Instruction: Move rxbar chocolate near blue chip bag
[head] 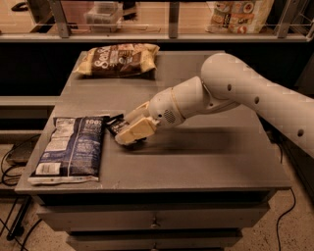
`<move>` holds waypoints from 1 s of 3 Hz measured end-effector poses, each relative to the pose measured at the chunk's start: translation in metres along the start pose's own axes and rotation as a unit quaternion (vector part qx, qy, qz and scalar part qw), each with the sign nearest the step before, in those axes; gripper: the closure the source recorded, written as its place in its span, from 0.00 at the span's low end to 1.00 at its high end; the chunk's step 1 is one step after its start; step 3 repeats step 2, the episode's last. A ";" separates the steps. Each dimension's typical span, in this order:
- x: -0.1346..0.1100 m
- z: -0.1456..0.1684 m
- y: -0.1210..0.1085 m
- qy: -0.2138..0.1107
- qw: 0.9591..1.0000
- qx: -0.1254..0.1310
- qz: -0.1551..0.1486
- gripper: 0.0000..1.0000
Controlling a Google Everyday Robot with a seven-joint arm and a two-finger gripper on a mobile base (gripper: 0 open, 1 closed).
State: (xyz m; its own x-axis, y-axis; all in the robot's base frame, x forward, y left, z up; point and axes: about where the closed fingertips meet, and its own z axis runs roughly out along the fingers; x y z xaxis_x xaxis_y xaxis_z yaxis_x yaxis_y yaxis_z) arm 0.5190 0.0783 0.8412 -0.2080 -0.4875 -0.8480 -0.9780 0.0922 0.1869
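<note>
Just beside the upper right corner of the blue chip bag (73, 149), the rxbar chocolate (116, 124) is being released by the gripper (130, 133) (fingers opening), low over the grey table (206, 162); brown chip bag (117, 60) lies well behind.

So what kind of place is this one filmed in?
Probably an office snack area or lab mock-up: a grey drawer cabinet as worktop, a brown chip bag on it, packaged snacks on the shelf behind. The gripper is letting go of the rxbar chocolate beside the blue chip bag.
</note>
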 end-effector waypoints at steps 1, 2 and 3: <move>-0.009 0.004 0.008 -0.018 1.000 -0.014 0.004 0.00; -0.009 0.004 0.008 -0.019 1.000 -0.014 0.004 0.00; -0.009 0.004 0.008 -0.019 1.000 -0.014 0.004 0.00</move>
